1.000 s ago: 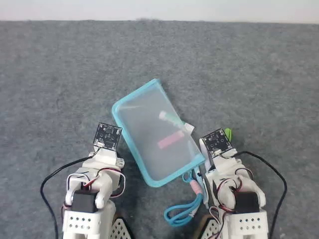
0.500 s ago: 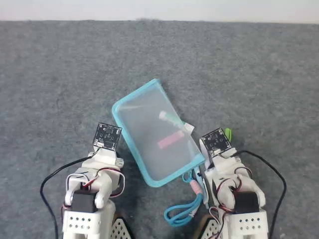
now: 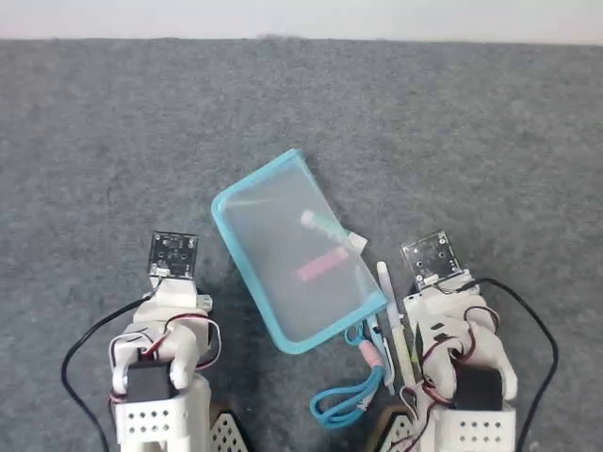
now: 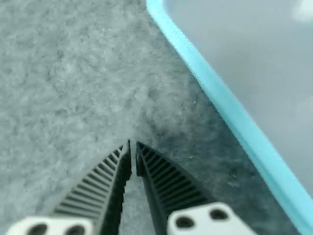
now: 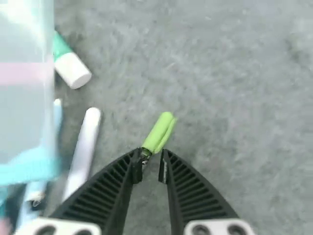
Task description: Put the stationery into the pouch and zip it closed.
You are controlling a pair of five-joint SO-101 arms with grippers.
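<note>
Green marker (image 5: pixel 157 133) at right gripper (image 5: pixel 152 155), jaws parted; white pen (image 5: pixel 84 142) nearby; left gripper (image 4: pixel 133 145) closed beside pouch (image 4: pixel 234 120).

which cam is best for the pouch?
High view: the whole pouch lies in frame, blue rim visible on all but the right side and the clear face on top. The left wrist view catches one stretch of blue rim plus some clear face; the right wrist view catches a corner at the frame edge.

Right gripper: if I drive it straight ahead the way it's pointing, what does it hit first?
The right gripper would meet the green pen first: it lies just off the tips, roughly along the same line. Whether they already touch is unclear.
</note>
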